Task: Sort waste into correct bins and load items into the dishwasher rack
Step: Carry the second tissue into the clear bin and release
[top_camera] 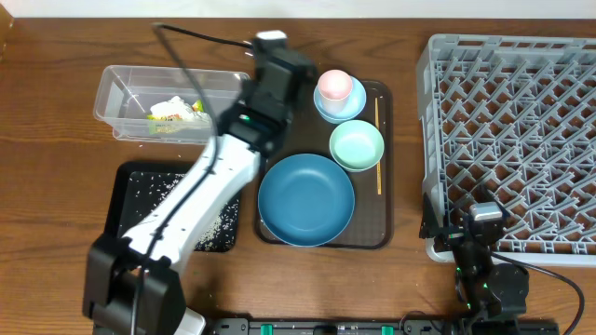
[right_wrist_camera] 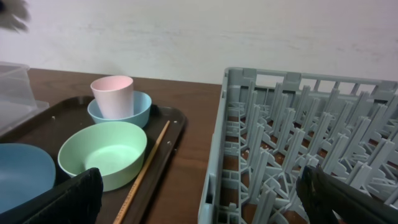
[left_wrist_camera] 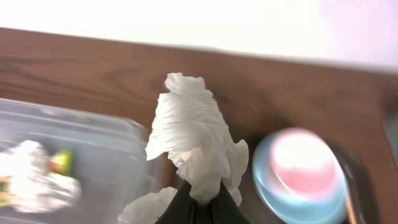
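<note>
- Closest, the left gripper (left_wrist_camera: 199, 210) pinches the tissue (left_wrist_camera: 194, 140), which stands up from its closed tips.
- Beyond, the tub (left_wrist_camera: 93, 134) lies left of the tissue and the cup (left_wrist_camera: 303, 158) right.
- Right gripper (right_wrist_camera: 199, 193) is spread wide, just beside the rack (right_wrist_camera: 298, 124).

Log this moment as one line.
left gripper: shut on tissue, near clear tub | right gripper: open, beside rack | blue plate: on brown tray

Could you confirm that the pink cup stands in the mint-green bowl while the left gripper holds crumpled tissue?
Not quite: the pink cup stands in the pale-blue small bowl, as the right wrist view shows; the left gripper does hold the tissue.
</note>
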You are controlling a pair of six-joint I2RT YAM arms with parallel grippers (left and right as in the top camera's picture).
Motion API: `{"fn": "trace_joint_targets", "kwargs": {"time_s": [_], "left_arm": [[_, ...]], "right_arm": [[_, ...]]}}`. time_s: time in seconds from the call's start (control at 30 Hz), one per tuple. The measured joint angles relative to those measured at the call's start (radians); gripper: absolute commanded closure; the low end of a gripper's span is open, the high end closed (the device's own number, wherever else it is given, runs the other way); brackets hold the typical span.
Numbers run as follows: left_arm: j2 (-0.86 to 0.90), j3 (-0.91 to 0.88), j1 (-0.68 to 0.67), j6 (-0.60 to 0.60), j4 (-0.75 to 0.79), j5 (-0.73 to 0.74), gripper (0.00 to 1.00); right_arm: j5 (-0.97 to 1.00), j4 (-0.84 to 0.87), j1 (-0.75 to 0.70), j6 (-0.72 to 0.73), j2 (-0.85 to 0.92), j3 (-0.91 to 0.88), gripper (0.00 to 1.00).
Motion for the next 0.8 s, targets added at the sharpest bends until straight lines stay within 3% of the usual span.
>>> {"fn": "trace_joint_targets", "kwargs": {"time_s": [0.17, 0.23, 0.33, 0.37, 0.57, 0.8], "left_arm": [[0.010, 0.000, 0.149, -0.052, 0.010, -0.036, 0.93], [0.024, 0.000, 0.208, -0.082, 0.010, -0.045, 0.88], [0.048, 0.000, 0.292, -0.129, 0.006, -0.051, 0.46], [0.054, 0.000, 0.316, -0.139, 0.002, -0.051, 0.37], [0.063, 0.000, 0.385, -0.176, -0.038, -0.029, 0.26], [0.059, 0.000, 0.383, -0.185, -0.113, -0.009, 0.25]], "right_arm": [[0.000, 0.000, 0.000, 0.000, 0.000, 0.000, 0.01], [0.000, 0.000, 0.000, 0.000, 0.000, 0.000, 0.01], [0.000, 0.000, 0.000, 0.000, 0.000, 0.000, 0.01], [0.000, 0.000, 0.000, 0.000, 0.000, 0.000, 0.01], [0.000, 0.000, 0.000, 0.000, 0.000, 0.000, 0.01], [0.000, 0.000, 0.000, 0.000, 0.000, 0.000, 0.01]]}}
